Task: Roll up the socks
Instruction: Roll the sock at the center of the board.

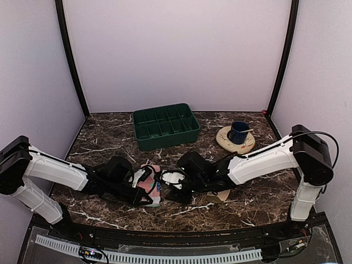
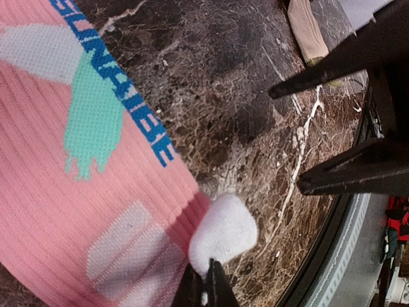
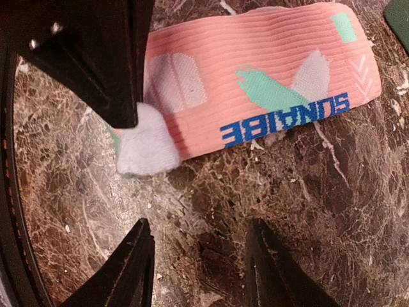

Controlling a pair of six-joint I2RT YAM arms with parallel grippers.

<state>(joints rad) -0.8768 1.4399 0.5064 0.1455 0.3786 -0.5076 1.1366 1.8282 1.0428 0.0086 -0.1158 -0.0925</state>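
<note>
Pink sock [image 3: 255, 89]: lies flat on the dark marble surface [image 1: 110, 137], low and centre in the overhead view, between the two end effectors. It is ribbed, with teal and white patches and blue lettering along one edge.
White tip [image 2: 223, 231]: the sock's pale end, bunched into a small lump where it is gripped. It sits lower centre in the left wrist view and left of centre in the right wrist view.
Left end effector [image 2: 206, 276]: fingers pressed together, pinching the white tip of the pink sock. It shows at the bottom of its own view and at the upper left of the right wrist view.
Right end effector [image 3: 199, 227]: fingers spread with only bare marble between them, just beside the sock's white tip. I cannot tell whether they touch the surface.
Tan sock [image 1: 221, 195]: lower right of centre in the overhead view, mostly hidden under the right arm. A strip of it shows at the top right of the left wrist view.
Green tray [image 1: 165, 125]: divided into compartments, mid-frame overhead, well apart from the socks.
Plate [image 1: 226, 144]: cream, right of the tray, with a blue cup [image 1: 239, 132] standing on it.
</note>
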